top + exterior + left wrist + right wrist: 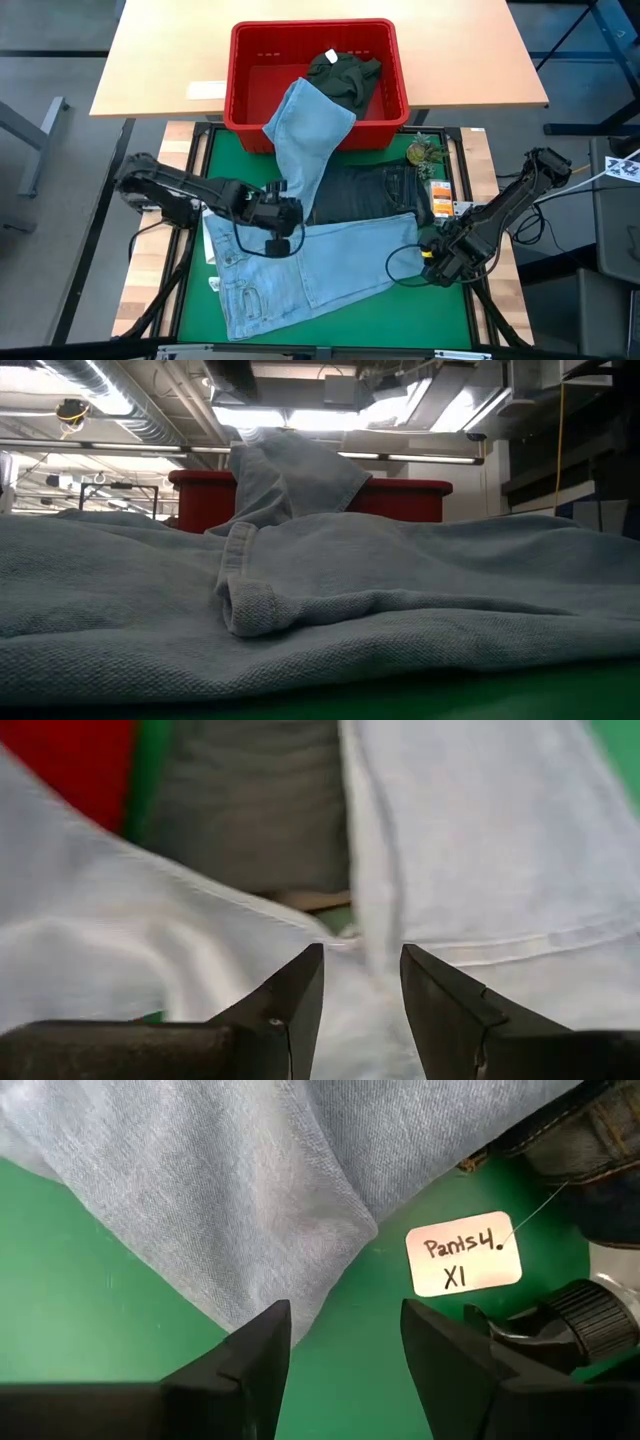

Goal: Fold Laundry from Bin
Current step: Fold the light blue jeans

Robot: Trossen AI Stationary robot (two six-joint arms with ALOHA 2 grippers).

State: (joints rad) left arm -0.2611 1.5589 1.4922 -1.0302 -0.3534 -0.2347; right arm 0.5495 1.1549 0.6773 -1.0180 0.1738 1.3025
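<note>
Left tool (282,215) hovers over the light blue jeans (300,270), fingers parted, gripping nothing; right tool (432,262) gapes empty by the hem. I see jeans across the green surface (420,310), one leg into the red bin (385,110), covering dark jeans (375,190); paper tag (463,1253) nearby.

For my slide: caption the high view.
Light blue jeans trail from red bin; open left gripper and right gripper hover.
</note>
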